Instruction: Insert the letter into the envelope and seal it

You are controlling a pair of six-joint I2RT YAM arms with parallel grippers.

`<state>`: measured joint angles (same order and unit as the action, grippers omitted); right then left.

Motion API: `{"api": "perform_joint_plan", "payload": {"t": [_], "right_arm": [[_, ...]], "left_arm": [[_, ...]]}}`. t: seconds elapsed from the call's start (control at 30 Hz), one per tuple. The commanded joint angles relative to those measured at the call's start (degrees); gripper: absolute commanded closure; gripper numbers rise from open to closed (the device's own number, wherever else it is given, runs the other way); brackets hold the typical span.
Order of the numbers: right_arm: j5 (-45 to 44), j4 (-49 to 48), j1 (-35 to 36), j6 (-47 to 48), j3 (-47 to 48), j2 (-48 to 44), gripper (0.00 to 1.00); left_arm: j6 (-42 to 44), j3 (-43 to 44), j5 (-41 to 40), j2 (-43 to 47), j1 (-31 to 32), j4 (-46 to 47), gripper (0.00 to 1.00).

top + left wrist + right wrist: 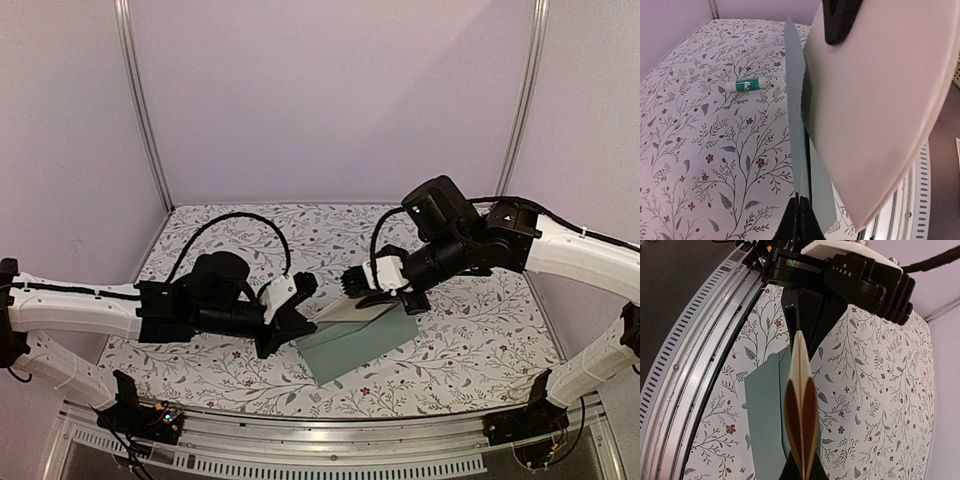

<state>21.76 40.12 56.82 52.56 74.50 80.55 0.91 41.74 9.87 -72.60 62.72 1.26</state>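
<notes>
Insertion is the step in hand. The right hand (375, 285) is clamped on the folded letter (880, 115), holding it off the counter (470, 330) at the far edge of the envelope (352, 345). The left hand (288, 318) pinches one teal edge of the envelope and lifts it; whether that is the flap, I cannot tell. Next, the letter's fold likely has to slide into the mouth while that edge is held up. The glue stick (748, 84) lies well apart, so sealing is not yet begun.
</notes>
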Motion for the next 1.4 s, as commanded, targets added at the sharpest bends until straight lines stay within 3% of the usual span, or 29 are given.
{"api": "perform_joint_plan", "payload": {"t": [0.0, 1.37], "right_arm": [[-0.18, 1.55, -0.30, -0.43, 1.00, 0.82, 1.00], [-2.85, 4.44, -0.22, -2.08, 2.12, 3.24, 1.00]], "left_arm": [[0.59, 0.81, 0.84, 1.26, -0.02, 0.59, 1.00], [1.18, 0.54, 0.35, 1.93, 0.52, 0.63, 1.00]]}}
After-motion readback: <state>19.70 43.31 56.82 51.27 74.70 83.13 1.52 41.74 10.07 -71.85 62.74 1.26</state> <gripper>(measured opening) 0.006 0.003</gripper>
